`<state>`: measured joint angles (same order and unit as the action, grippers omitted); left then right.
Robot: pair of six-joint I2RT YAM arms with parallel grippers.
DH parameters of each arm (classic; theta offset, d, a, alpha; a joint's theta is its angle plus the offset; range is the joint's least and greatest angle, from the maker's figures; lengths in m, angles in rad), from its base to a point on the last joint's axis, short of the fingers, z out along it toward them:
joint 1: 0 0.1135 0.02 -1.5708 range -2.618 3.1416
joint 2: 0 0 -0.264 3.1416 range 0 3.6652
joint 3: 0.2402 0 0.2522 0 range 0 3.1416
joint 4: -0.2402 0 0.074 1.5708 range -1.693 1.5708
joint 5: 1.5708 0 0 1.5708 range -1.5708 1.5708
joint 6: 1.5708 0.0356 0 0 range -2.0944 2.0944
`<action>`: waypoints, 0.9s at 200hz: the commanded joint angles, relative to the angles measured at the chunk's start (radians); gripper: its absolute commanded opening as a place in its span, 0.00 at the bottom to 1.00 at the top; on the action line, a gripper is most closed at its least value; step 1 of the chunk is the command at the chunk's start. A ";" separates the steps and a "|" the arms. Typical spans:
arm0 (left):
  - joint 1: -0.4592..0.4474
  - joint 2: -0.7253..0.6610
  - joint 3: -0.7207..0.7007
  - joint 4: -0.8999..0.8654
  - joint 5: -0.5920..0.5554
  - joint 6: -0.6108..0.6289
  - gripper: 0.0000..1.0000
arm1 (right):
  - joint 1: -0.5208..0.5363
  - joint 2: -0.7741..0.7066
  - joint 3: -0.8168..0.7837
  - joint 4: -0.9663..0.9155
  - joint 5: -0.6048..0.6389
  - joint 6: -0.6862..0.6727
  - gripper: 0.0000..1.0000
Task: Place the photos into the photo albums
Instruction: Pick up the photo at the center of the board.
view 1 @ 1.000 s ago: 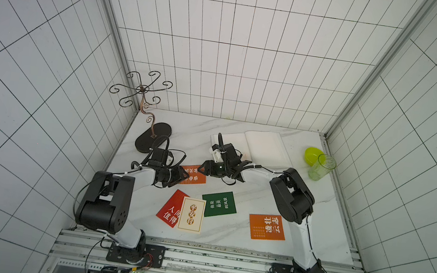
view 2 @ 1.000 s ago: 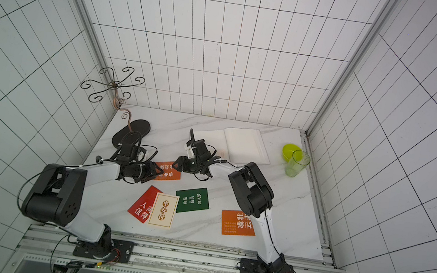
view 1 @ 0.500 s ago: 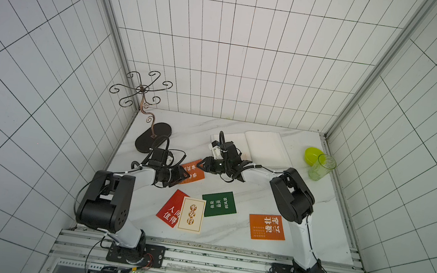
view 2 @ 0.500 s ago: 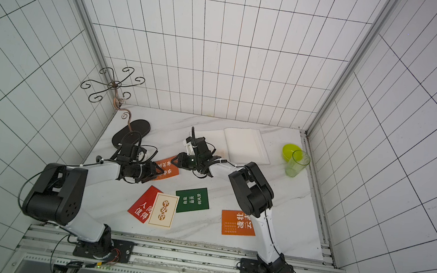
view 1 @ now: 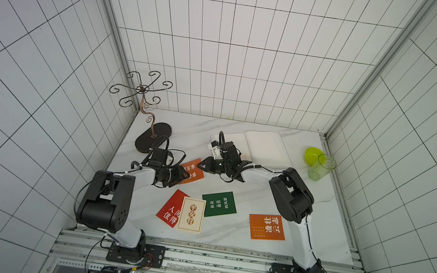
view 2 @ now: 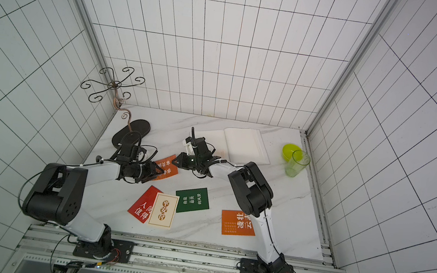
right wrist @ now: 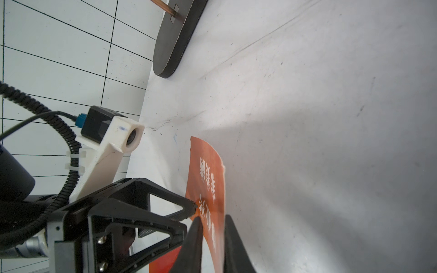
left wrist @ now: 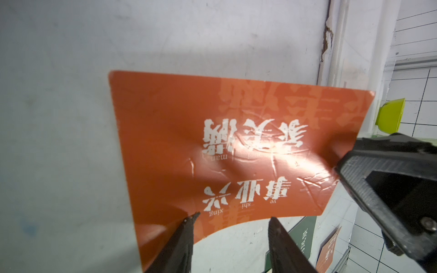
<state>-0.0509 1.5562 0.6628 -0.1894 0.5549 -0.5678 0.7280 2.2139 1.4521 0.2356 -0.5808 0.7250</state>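
An orange photo point(view 1: 191, 171) lies left of the table's middle between my two grippers, its far edge curled up off the marble. My right gripper point(right wrist: 212, 218) is shut on that raised edge point(left wrist: 331, 151). My left gripper point(left wrist: 234, 215) is open, and one fingertip point(left wrist: 191, 218) rests on the photo's near corner. The photo album point(view 1: 263, 150) lies open at the back, showing white pages, with its left page partly hidden by my right wrist. Red point(view 1: 169, 210), cream point(view 1: 191, 215), dark green point(view 1: 219, 203) and a second orange photo point(view 1: 266, 227) lie flat near the front.
A curly metal stand on a dark oval base point(view 1: 152, 136) stands at the back left, close behind my left wrist. A lime bowl point(view 1: 312, 156) and a clear green cup point(view 1: 321, 168) sit at the back right by the wall.
My right gripper's jaws have closed from wide apart onto the orange photo's edge, and that edge has lifted and curled. The left arm has stayed put.
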 commanded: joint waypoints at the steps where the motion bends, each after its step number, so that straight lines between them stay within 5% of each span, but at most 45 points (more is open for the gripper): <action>1: 0.004 0.033 0.010 -0.026 -0.009 -0.006 0.52 | 0.002 0.018 0.005 0.007 -0.022 -0.005 0.15; 58: 0.023 -0.064 0.074 -0.096 -0.070 0.030 0.52 | -0.013 -0.044 0.000 -0.033 -0.010 -0.057 0.00; 145: 0.024 -0.325 0.161 -0.054 -0.184 0.014 0.53 | -0.087 -0.308 -0.127 -0.069 0.010 -0.145 0.00; 180: 0.024 -0.411 0.165 0.050 -0.126 0.047 0.56 | -0.160 -0.425 -0.195 -0.021 -0.033 -0.163 0.00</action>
<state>-0.0307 1.1893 0.8005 -0.2321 0.4038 -0.5518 0.6182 1.8530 1.3422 0.1780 -0.5831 0.5934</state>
